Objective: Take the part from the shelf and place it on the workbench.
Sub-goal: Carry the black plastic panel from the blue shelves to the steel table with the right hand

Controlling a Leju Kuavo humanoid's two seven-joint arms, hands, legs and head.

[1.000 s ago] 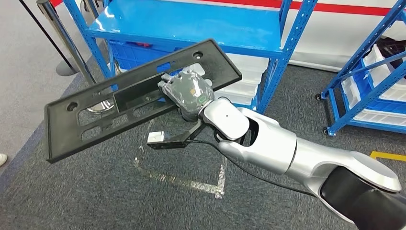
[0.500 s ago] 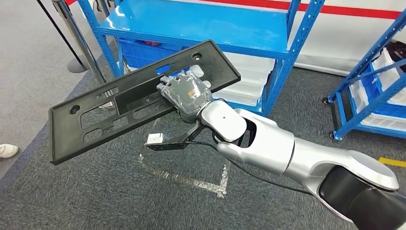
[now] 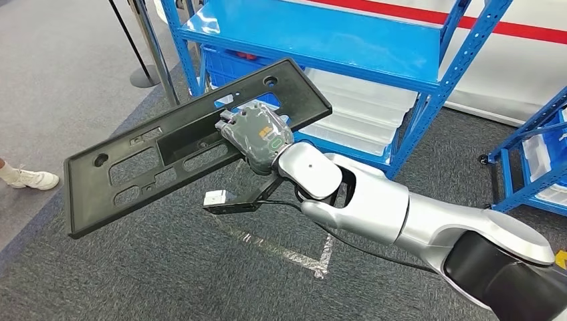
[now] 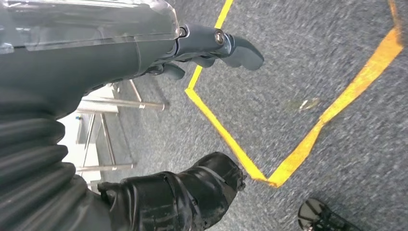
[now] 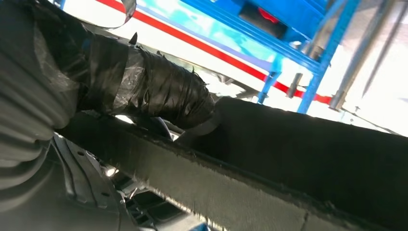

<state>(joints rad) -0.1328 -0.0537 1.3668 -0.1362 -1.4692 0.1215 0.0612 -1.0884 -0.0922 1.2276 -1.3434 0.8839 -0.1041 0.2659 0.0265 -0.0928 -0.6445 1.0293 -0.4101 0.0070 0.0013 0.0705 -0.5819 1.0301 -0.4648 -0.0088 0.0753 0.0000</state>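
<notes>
The part [image 3: 154,160] is a long black plastic panel with several cut-outs, held tilted in the air above the grey carpet. My right hand [image 3: 257,134] grips it toward the right end of its near long edge, in front of the blue shelf [image 3: 321,33]. In the right wrist view the taped thumb [image 5: 154,91] presses on the part's dark edge [image 5: 308,154]. My left hand [image 4: 144,48] hangs over the floor with its fingers apart and nothing in it.
White bins [image 3: 364,114] sit on the shelf's lower level. A stanchion pole [image 3: 150,47] stands at the back left and a second blue rack [image 3: 535,154] at the right. A person's shoe [image 3: 33,178] is at the left edge. Yellow tape lines [image 4: 231,139] mark the carpet.
The whole picture has shifted: the shelf and floor marks have slid to the right, so the camera has turned. The right hand still holds the part in the same grip.
</notes>
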